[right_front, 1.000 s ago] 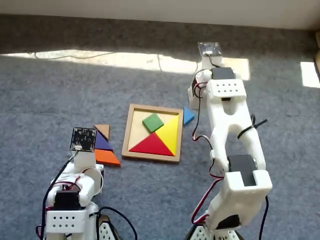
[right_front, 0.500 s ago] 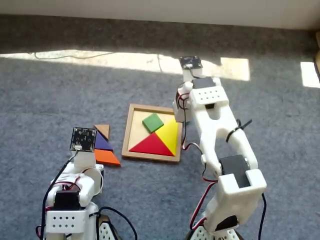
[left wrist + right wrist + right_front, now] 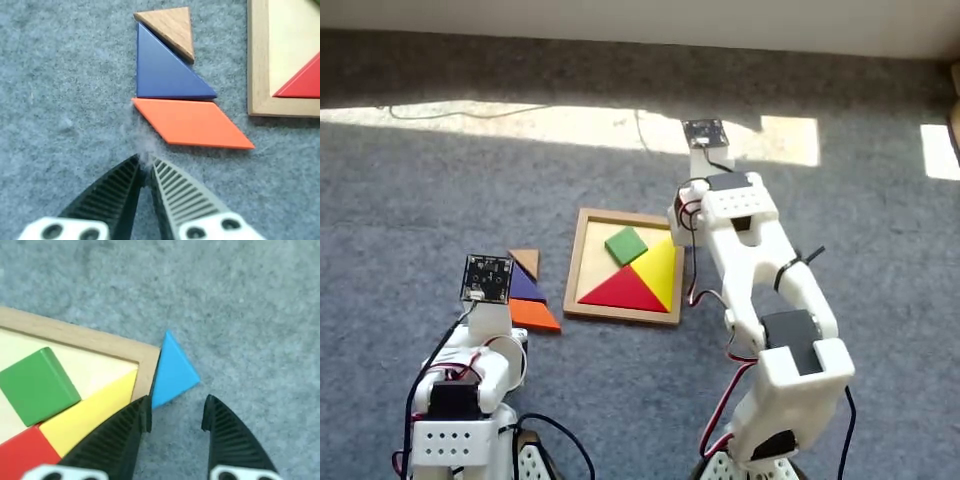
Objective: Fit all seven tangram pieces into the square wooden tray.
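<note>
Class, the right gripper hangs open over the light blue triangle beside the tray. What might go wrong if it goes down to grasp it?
1. The light blue triangle lies against the rim of the tray, so one finger of the right gripper may land on that rim and miss the grasp.
2. A knock there could shift the tray and unsettle the yellow triangle.

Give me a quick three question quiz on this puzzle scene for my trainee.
1. True or false: the green square lies inside the tray.
2. The right tool, beside the light blue triangle, is: A open, B shut and empty, C shut on a piece.
3. How many pieces lie outside the tray?
Key: 1 true; 2 A; 3 four.
</note>
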`<state>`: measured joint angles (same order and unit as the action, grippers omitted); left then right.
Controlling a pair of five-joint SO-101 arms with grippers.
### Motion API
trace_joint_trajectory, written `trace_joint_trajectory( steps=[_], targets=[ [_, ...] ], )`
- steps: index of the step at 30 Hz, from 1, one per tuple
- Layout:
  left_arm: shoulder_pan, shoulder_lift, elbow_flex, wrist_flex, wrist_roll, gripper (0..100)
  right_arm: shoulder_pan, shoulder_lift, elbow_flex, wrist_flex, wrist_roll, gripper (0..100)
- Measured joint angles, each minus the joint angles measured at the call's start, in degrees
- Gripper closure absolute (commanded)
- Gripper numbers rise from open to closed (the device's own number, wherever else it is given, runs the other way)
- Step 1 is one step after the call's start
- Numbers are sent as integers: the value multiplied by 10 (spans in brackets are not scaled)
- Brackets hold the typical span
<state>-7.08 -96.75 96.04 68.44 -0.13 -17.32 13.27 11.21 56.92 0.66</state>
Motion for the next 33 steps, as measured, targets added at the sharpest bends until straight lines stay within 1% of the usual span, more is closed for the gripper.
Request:
trace_joint_trajectory(
  steps=[5, 7, 24, 33],
  targets=[
    [0, 0, 0, 0, 0, 992, 11, 41, -2, -6, 3, 824],
    [0, 0, 0, 0, 0, 992, 12, 51, -6, -8, 18, 824],
    [0, 0, 0, 0, 0, 992, 11, 57, -25, 8, 25, 822],
    [0, 0, 0, 0, 0, 992, 5, 71, -82, 12, 16, 821]
  ],
)
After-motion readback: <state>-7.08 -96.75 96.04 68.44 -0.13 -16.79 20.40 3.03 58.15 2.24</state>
